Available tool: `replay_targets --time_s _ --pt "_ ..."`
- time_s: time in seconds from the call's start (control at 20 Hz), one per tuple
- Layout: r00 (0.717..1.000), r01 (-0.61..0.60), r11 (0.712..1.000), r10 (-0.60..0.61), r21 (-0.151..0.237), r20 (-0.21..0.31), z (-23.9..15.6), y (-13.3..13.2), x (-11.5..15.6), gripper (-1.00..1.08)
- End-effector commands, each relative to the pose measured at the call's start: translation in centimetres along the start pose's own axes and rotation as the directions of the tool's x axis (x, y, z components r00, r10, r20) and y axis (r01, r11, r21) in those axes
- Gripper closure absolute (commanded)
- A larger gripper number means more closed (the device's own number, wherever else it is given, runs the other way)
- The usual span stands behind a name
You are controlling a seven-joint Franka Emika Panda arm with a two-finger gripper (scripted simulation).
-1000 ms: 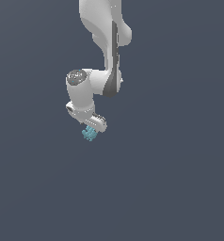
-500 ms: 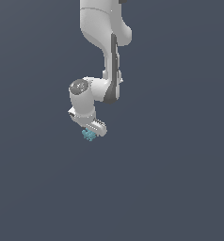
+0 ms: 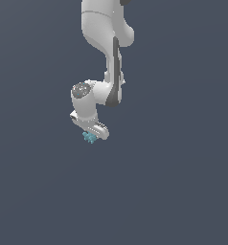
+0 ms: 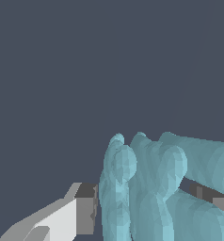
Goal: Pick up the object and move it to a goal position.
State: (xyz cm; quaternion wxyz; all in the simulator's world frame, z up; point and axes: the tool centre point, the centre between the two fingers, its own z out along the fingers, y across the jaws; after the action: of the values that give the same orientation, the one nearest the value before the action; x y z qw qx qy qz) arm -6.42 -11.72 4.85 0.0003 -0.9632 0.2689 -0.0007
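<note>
Grey-blue backdrop fills both of my views, flat and featureless. Across the upper middle of the exterior view I see the white arm (image 3: 104, 43) coming down from the top edge, with a dark strip along its forearm, bending at a rounded joint to the left of centre. Below that joint sits the claw (image 3: 93, 135), angled down toward the exterior view's right. At its tip, just left of centre in the frame, I see the teal lump (image 3: 90, 138), touching the claw's underside and far smaller than the claw itself.

On my wrist feed the teal lump (image 4: 151, 188) takes up the lower right of the frame, its rounded finger-like ridges fanning upward. A white finger with a dark grey pad (image 4: 85, 209) presses against one side of it, and a second grey pad shows at the far side. So the claw is clamped onto the lump, which sits between the two pads, still resting on the ground.
</note>
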Motion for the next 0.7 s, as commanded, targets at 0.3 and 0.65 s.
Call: replay_targets --time_s 0.3,0.65 --pt "1.000 0.000 1.000 0.000 0.000 0.000 -0.1 -0.1 0.0 1.08" --pt "1.000 0.000 1.000 0.000 0.000 0.000 -2.2 -1.9 -0.7 1.08"
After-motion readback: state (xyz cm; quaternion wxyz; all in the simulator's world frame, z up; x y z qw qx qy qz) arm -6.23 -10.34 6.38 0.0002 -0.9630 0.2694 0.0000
